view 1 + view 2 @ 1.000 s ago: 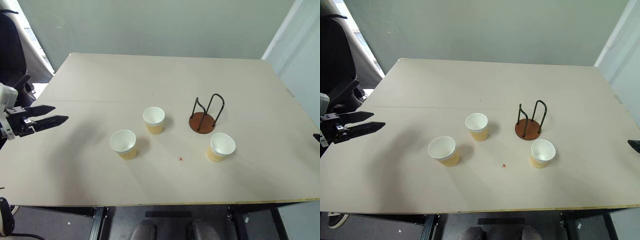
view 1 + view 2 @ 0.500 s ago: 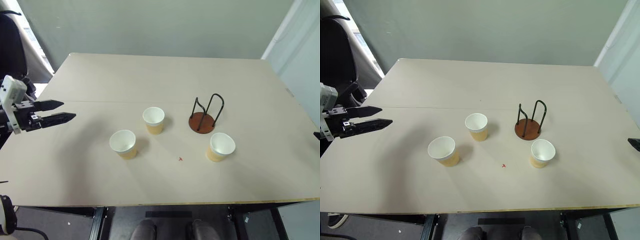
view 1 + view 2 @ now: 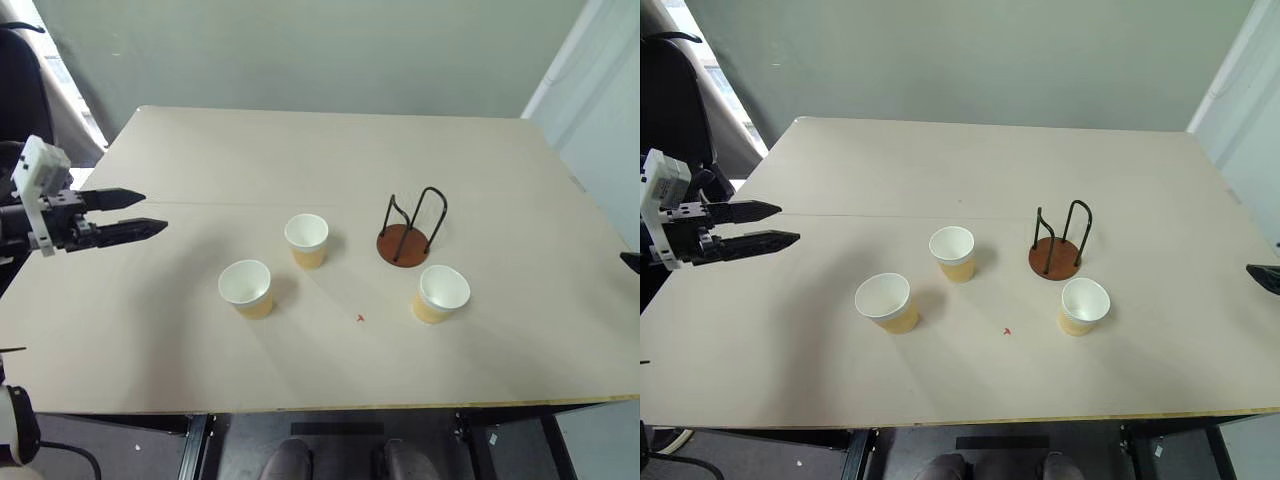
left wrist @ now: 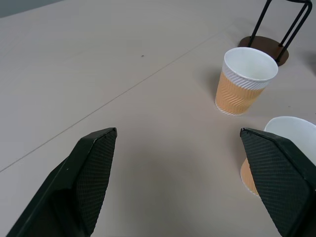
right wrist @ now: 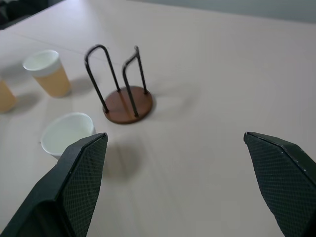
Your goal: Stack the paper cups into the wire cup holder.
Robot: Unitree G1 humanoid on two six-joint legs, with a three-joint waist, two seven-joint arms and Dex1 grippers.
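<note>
Since a second ago I'm bringing the left pincer (image 3: 140, 214), spread and empty, in from the table's left edge, lining up toward the paper cups (image 3: 246, 288).

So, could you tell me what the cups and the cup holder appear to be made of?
The cups look like paper: a matte tan outside with wavy embossed ribbing, and a plain white inside with a rolled rim. The cup holder seems to have a reddish-brown disc base, probably wood though the grain is not clear, with thin black bent loops that look like painted or coated wire.
</note>
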